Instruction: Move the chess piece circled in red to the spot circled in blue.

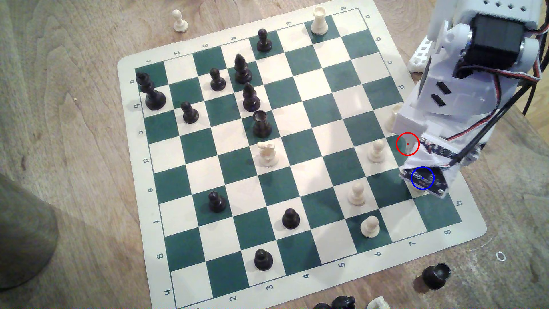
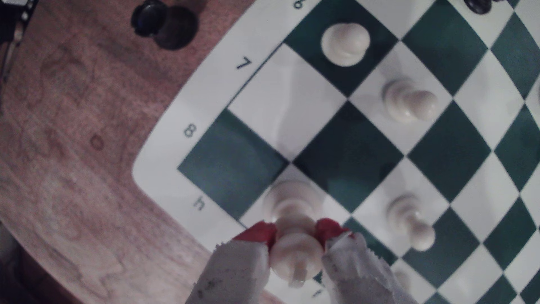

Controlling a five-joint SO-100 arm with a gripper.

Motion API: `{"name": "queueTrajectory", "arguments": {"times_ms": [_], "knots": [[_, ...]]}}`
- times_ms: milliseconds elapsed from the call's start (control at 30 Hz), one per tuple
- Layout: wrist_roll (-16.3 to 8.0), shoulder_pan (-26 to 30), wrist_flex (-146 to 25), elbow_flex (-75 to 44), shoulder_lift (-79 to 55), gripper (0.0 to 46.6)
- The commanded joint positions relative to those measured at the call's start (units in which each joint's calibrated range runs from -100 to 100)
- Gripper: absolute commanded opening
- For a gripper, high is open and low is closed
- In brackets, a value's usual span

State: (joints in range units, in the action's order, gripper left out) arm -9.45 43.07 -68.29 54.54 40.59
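End effector clamped on the cream king at the rank-8 edge of the board.

In the wrist view the end effector (image 2: 296, 233), with red-tipped, tape-wrapped fingers (image 2: 258, 235), grips the cross-topped cream king (image 2: 295, 251) by its upper body, one finger on each side; the king's round base stands on a white square next to the green corner square (image 2: 230, 160) labelled h and 8. Beyond it, three cream pawns (image 2: 344, 43) stand on nearby squares. In the exterior view the arm (image 1: 463, 89) covers the board's edge (image 1: 472, 214) on the exterior view's right, and the blue circle (image 1: 422, 178) lies over the arm's lower end, the red circle (image 1: 407, 143) just above it. A black piece (image 1: 435, 274) lies on the table (image 1: 74, 118) off the board.
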Motion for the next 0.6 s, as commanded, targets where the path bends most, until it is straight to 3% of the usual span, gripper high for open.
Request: {"name": "queueTrajectory", "arguments": {"times_ms": [0, 567], "knots": [[0.2, 0.1, 1.3, 0.0, 0.3, 0.3], [0.4, 0.5, 2.8, 3.8, 0.9, 1.2]]}}
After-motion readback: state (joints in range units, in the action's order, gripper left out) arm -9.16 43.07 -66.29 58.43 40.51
